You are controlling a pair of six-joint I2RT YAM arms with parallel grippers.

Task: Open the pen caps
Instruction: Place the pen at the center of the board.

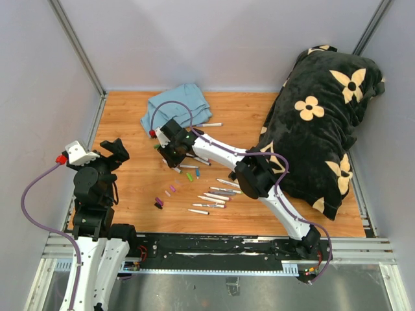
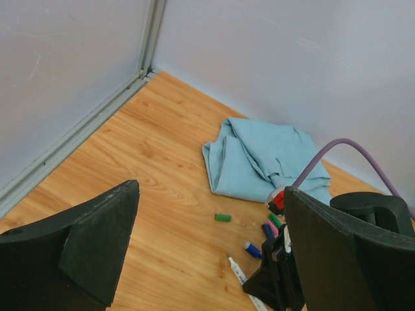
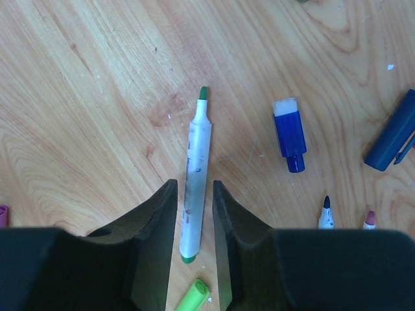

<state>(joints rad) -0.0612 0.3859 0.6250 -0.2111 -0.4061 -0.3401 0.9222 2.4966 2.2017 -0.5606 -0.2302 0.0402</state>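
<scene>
Right gripper, nearest the wrist camera, stands low over the table with its jaws narrowly parted astride a white marker. A sliver of wood shows on each side of the barrel, so no grip is apparent. The marker's green tip is bare, and a light green cap lies loose just beside its other end, under the jaws. A blue cap rests apart to one side. Seen from above, this gripper sits left of centre on the table, near a blue cloth. Further caps in purple and pink are scattered nearer, left of a row of bare markers. Left gripper hangs wide and empty at the left edge, well apart from everything. A dark pillow fills the right side. Judgement: most caps appear already off; whether any marker is yet capped is too small to tell. Hazards: the jaws are so close to the barrel that lifting off-centre could catch it and roll or drag it, smearing the tip on the wood. The green cap beneath could be flicked away. The right forearm crosses above the marker row, so a low swing back could scatter it.
</scene>
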